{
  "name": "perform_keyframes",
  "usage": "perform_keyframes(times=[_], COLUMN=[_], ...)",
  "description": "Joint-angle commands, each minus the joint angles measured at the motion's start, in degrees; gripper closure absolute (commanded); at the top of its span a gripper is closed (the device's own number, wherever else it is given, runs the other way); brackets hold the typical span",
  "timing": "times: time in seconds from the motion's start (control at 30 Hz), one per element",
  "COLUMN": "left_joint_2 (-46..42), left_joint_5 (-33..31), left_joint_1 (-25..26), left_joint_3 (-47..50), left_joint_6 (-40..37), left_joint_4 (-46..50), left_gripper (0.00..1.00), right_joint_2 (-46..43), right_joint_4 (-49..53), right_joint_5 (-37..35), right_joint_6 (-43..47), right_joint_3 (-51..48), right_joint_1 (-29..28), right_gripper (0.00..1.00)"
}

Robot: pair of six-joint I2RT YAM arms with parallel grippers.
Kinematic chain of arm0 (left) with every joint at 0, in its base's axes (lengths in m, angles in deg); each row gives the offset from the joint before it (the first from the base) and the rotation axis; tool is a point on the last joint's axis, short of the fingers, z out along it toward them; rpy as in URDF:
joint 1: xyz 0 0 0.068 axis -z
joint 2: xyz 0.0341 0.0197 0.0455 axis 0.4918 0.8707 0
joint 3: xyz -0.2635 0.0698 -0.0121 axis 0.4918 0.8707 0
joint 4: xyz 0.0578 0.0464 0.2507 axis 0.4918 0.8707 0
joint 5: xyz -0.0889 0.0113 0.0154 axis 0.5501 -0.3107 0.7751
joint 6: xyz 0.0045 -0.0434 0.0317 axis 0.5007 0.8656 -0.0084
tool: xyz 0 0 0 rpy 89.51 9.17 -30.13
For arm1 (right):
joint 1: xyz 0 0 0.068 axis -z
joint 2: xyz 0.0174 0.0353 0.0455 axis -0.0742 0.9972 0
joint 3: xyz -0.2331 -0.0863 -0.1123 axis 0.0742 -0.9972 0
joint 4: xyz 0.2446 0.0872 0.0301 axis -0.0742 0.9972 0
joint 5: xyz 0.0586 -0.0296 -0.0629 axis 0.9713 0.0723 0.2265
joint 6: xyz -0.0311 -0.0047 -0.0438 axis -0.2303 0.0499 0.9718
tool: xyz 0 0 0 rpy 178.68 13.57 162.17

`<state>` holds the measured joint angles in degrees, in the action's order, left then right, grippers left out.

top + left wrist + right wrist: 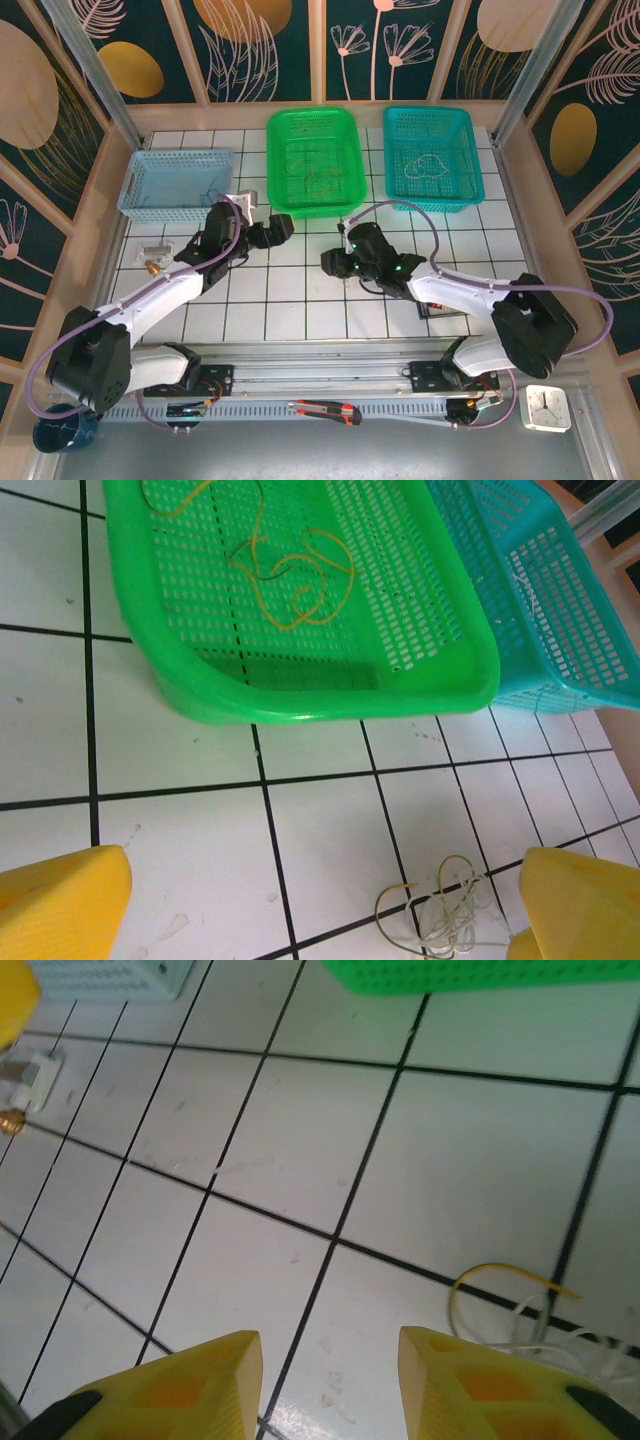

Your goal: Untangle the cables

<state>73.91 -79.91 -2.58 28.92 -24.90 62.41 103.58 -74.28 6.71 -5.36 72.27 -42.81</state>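
Note:
A small tangle of yellowish-green and whitish cables (445, 920) lies on the white tiled table, just inside my left gripper's right finger (580, 900). The left gripper (320, 925) is wide open with nothing between its fingers; from above it (278, 230) hovers near the green basket. The same tangle (520, 1305) lies beside the right finger of my right gripper (330, 1385), outside the gap. That gripper (335, 262) is open and empty. A yellow cable (295, 575) lies looped in the green basket (330, 695). A whitish cable (430, 163) sits in the teal basket (433, 195).
A light blue basket (175, 183) stands at the back left. A small white and brass part (152, 256) lies on the tiles at the left. A box cutter (325, 410) and a small clock (547, 407) rest by the near rail.

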Motion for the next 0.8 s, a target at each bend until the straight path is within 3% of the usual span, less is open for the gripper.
perform_keyframes(times=[0.0, 0.27, 0.77], left_joint_2=[-0.2, -1.1, -1.7], left_joint_5=[1.4, -0.9, -2.2], left_joint_1=[1.1, 2.2, 2.2], left_joint_3=[0.9, 3.2, 2.9], left_joint_6=[0.6, 2.1, 2.3], left_joint_4=[-0.8, -1.2, -0.7], left_gripper=[0.02, 0.01, 0.01], right_joint_2=[-0.7, 3.0, 10.6], right_joint_4=[3.6, 9.9, 17.8], right_joint_5=[-3.6, -3.5, -9.1], right_joint_6=[1.9, 7.0, 11.2], right_joint_3=[-0.3, 4.7, 10.6], right_joint_1=[1.4, -2.5, -4.4], right_gripper=[0.6, 0.61, 0.66])
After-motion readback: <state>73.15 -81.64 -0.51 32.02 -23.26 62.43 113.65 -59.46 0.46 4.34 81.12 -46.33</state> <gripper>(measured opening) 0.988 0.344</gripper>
